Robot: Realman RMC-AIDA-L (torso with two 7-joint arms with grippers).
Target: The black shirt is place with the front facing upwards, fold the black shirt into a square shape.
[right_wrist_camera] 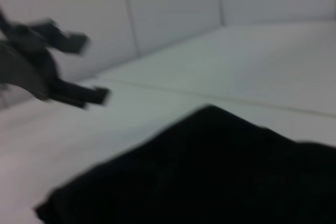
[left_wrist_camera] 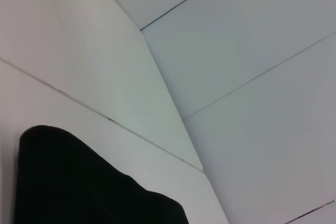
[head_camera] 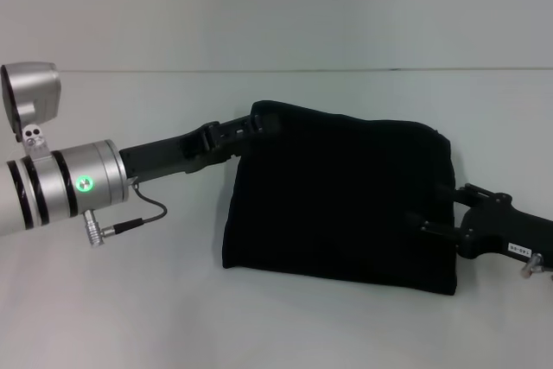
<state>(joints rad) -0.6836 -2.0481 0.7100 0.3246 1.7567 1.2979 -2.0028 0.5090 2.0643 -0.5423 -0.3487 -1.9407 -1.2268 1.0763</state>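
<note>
The black shirt (head_camera: 337, 200) lies folded into a rough rectangle on the white table (head_camera: 276, 326), with only plain black cloth showing and no lettering. My left gripper (head_camera: 259, 130) reaches in from the left at the shirt's far left corner. In the right wrist view the left gripper (right_wrist_camera: 92, 66) shows open and empty, apart from the shirt (right_wrist_camera: 210, 177). My right gripper (head_camera: 435, 207) sits at the shirt's right edge with its fingers spread. The left wrist view shows a corner of the shirt (left_wrist_camera: 79, 182).
White wall panels (left_wrist_camera: 236, 51) rise behind the table. A cable (head_camera: 143, 213) hangs under my left wrist. Bare table surrounds the shirt on all sides.
</note>
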